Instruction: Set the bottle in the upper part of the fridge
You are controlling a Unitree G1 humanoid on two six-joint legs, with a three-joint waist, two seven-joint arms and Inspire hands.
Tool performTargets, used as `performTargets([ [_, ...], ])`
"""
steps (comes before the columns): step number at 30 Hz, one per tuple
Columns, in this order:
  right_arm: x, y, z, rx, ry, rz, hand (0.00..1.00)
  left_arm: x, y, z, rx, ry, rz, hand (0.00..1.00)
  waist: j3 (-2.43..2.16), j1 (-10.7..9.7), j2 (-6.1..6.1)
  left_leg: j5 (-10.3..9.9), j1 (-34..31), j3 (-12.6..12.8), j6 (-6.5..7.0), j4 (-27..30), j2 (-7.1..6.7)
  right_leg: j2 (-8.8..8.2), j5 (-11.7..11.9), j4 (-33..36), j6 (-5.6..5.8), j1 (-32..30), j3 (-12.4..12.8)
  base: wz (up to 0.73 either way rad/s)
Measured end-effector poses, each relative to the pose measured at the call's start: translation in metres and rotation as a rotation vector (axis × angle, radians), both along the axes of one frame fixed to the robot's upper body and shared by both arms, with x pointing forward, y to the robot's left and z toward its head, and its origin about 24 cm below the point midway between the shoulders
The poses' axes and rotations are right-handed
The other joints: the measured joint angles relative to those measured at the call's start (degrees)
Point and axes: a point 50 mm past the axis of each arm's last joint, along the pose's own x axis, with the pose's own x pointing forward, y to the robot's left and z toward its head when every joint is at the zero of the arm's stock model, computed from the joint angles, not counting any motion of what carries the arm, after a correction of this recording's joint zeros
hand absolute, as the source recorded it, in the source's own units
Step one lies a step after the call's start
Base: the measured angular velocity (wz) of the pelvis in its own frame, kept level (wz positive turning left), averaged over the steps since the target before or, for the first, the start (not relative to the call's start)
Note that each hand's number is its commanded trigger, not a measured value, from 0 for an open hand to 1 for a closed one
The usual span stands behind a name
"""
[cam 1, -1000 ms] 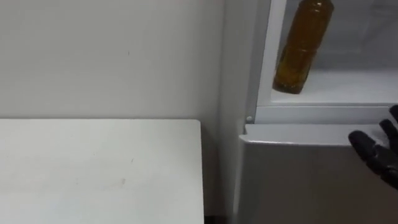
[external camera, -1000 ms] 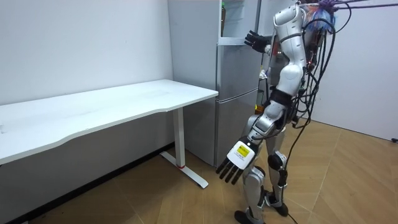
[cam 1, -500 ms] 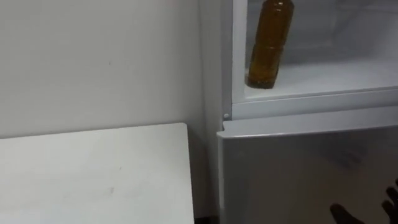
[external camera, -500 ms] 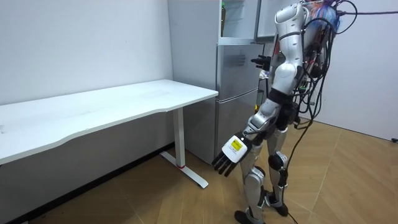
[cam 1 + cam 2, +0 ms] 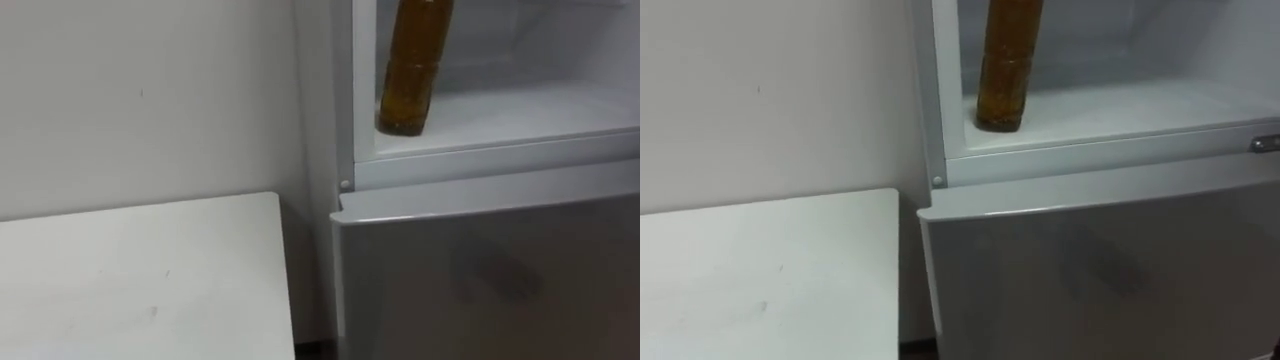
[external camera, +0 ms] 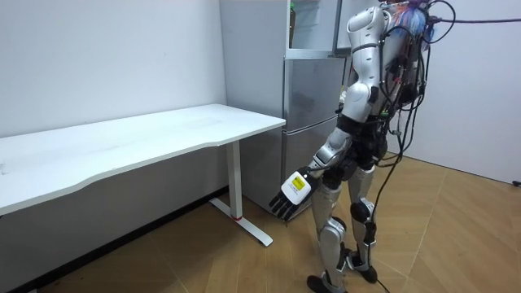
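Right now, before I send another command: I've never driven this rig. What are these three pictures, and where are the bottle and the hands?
The machine is a two-legged humanoid with two arms, each ending in a fingered hand. Two pictures come from the twin cameras in its head, set side by side, so they show nearly the same scene. The third comes from a camera standing in the room and shows the robot from the shoulders down in front of the fridge.

In the eye views the amber bottle stands upright inside the open upper compartment, near its left wall, and no hand is on it. Below is the closed lower door, and to the left is a white table.

In the room view the left hand hangs low beside the robot's leg, fingers straight, holding nothing.
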Motion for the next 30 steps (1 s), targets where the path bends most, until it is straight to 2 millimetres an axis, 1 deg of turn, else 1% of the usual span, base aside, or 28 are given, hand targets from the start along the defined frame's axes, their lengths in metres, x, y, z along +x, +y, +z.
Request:
performTargets([
  [2, -0.017, 0.004, -0.019, -0.006, 0.129, 0.005, 0.00, -0.003, 0.001, 0.000, 0.016, 0.011, 0.010, 0.00, -0.02, 0.05, -0.31, -0.05, 0.13, 0.01, -0.05, -0.01, 0.00, 0.00, -0.04, -0.03, 0.04, 0.07, 0.06, 0.00],
  [3, -0.021, 0.005, -0.024, -0.006, 0.158, 0.006, 0.00, -0.004, 0.001, 0.000, 0.020, 0.014, 0.013, 0.00, 0.00, 0.03, -0.37, -0.05, 0.20, 0.00, -0.05, -0.03, 0.00, 0.00, -0.05, -0.09, 0.05, 0.22, 0.04, 0.00],
  [5, -0.038, 0.005, -0.036, -0.001, 0.253, -0.013, 0.00, -0.008, 0.002, -0.001, 0.035, 0.026, 0.037, 0.00, 0.09, 0.04, -0.55, -0.21, 1.00, -0.03, -0.06, -0.09, -0.07, -0.02, -0.20, -0.30, 0.11, 1.12, -0.01, 0.00],
  [8, -0.049, 0.002, -0.042, -0.009, 0.305, -0.045, 0.00, -0.012, 0.003, 0.000, 0.053, 0.035, 0.055, 0.00, 0.09, -0.10, -0.59, -0.34, 1.40, -0.05, -0.08, -0.06, -0.08, 0.00, -0.33, -1.15, 0.11, 1.87, -0.03, 0.00],
  [12, -0.054, 0.000, -0.042, -0.029, 0.321, -0.080, 0.00, -0.012, 0.005, 0.001, 0.064, 0.035, 0.041, 0.00, 0.08, -0.66, -0.63, -0.35, 1.33, -0.33, -0.07, 0.12, -0.10, 0.00, -0.35, -1.09, 0.11, 1.97, -0.24, 0.03],
  [16, -0.055, -0.005, -0.040, -0.039, 0.314, -0.129, 0.00, -0.015, 0.007, 0.002, 0.071, 0.032, 0.045, 0.00, 0.06, -0.85, -0.64, -0.38, 1.10, -0.14, -0.06, 0.17, -0.08, 0.03, -0.40, -0.89, 0.11, 1.35, 0.08, -0.01],
  [21, -0.056, -0.022, -0.032, -0.038, 0.254, -0.322, 0.00, -0.013, 0.009, 0.003, 0.090, 0.013, 0.049, 0.00, -0.08, -1.05, -0.93, -0.37, 1.38, 0.33, -0.05, -0.08, -0.16, -0.17, -0.56, 0.23, 0.15, 1.03, 0.53, -0.04],
  [23, -0.054, -0.030, -0.025, -0.054, 0.213, -0.399, 0.00, -0.012, 0.011, 0.004, 0.096, 0.006, 0.046, 0.00, -0.02, -1.30, -1.19, -0.37, 1.64, 0.58, -0.06, -0.19, -0.16, -0.19, -0.63, 0.44, 0.19, 0.92, 0.88, -0.07],
  [26, -0.047, -0.039, -0.013, -0.093, 0.158, -0.448, 0.00, -0.015, 0.017, 0.006, 0.112, 0.012, 0.040, 0.00, 0.00, -1.84, -1.50, -0.45, 1.73, 1.07, -0.09, -0.35, -0.15, -0.19, -1.08, 0.86, 0.14, 0.49, 1.54, -0.10],
  [30, -0.043, -0.048, 0.003, -0.130, 0.064, -0.524, 0.00, -0.018, 0.021, 0.008, 0.125, 0.016, 0.041, 0.00, -0.05, -2.47, -1.58, -0.47, 1.67, 1.05, -0.10, -0.38, -0.15, -0.20, -1.28, 0.93, 0.09, 0.21, 1.60, 0.00],
])
